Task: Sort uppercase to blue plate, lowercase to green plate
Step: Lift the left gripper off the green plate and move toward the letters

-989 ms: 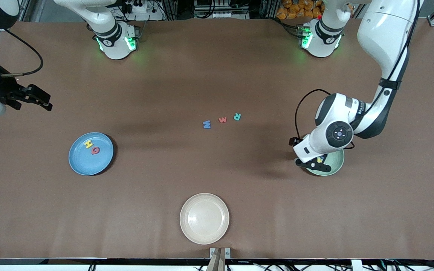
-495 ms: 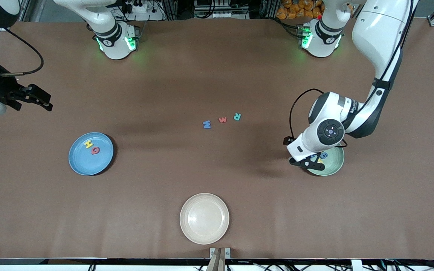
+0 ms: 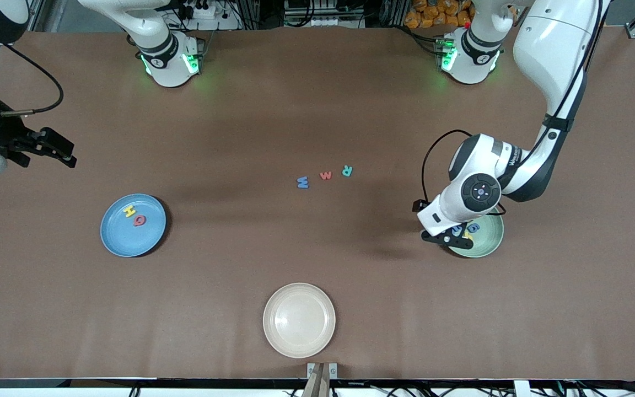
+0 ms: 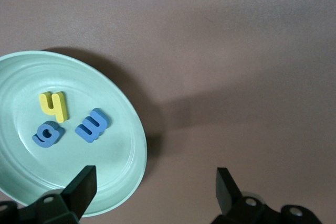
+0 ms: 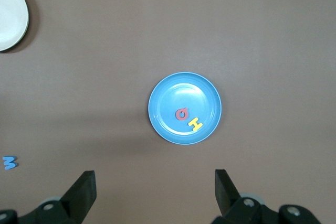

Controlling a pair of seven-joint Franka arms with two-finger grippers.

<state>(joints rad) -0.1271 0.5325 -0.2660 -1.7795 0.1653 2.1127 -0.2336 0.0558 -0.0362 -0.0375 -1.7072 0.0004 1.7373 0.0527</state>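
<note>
The blue plate [image 3: 133, 237] holds a yellow H [image 3: 129, 211] and a red Q [image 3: 139, 220]; the right wrist view shows this blue plate [image 5: 168, 98] from high up. The green plate [image 3: 488, 242] carries the lowercase letters: yellow h [image 4: 54, 106], blue g [image 4: 48, 134] and a blue m-like letter [image 4: 92, 125]. Mid-table lie a blue W [image 3: 302, 182], a red w [image 3: 326, 175] and a teal R [image 3: 346, 171]. My left gripper [image 3: 450, 238] is open and empty over the green plate's [image 4: 131, 129] rim. My right gripper [image 3: 66, 151] waits open high over the table's right-arm end.
A cream plate [image 3: 299, 320] sits near the table's front edge, nearer the front camera than the three loose letters. It also shows at the edge of the right wrist view as a cream plate [image 5: 10, 19], and the blue W [image 5: 9, 162] is there too.
My left gripper has drifted off the green plate's middle toward the table's centre, uncovering the letters in it. The right arm has barely shifted.
</note>
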